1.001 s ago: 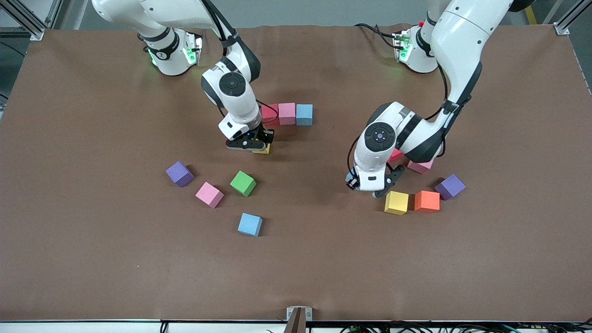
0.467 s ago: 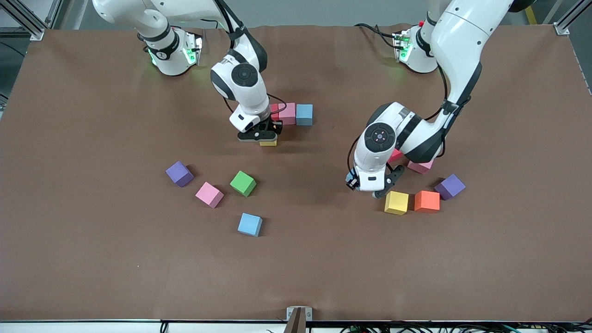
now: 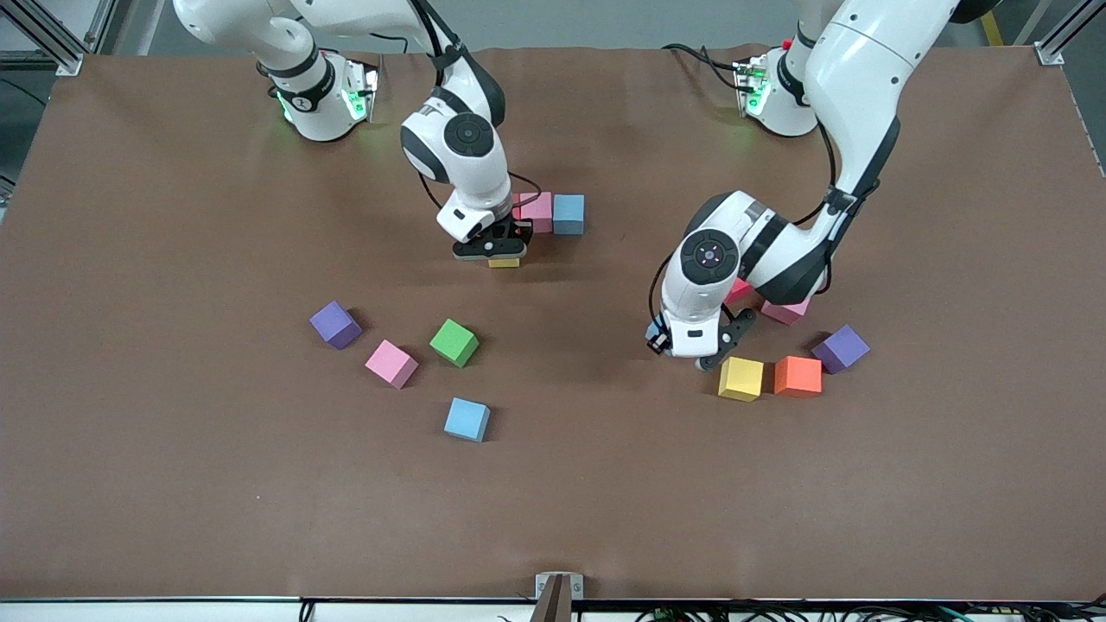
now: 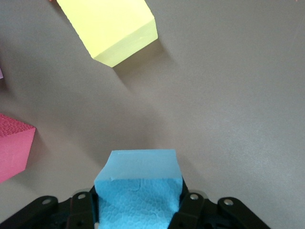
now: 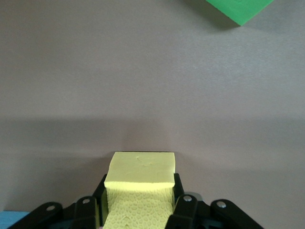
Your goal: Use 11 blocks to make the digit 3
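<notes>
We see the right gripper [image 5: 138,210] clamped on a yellow cube [image 5: 140,183], its fingers [image 5: 183,210] pressed against the cube's sides; in the front view that gripper [image 3: 497,252] hangs low just beside the started row, with the yellow cube [image 3: 504,262] peeking out under it. We take the row as our landmark: a pink cube [image 3: 537,212] and a light blue cube [image 3: 568,213] touch side by side, and a red cube [image 3: 517,206] at the row's right-arm end is mostly hidden by the gripper.

The left gripper [image 4: 138,210] is closed on a second light blue cube [image 4: 138,186]. In the front view it [image 3: 687,350] sits low toward the left arm's end of the table, nearer the camera than the row.

Counting the loose cubes, near the left gripper we find five: one yellow [image 3: 741,378], one orange [image 3: 797,376], one purple [image 3: 841,348], one pink [image 3: 785,311] and one red [image 3: 739,289], the last two partly under the arm. Toward the right arm's end, nearer the camera than the row, lie four: purple [image 3: 335,325], pink [image 3: 391,364], green [image 3: 454,342] and light blue [image 3: 467,419].
</notes>
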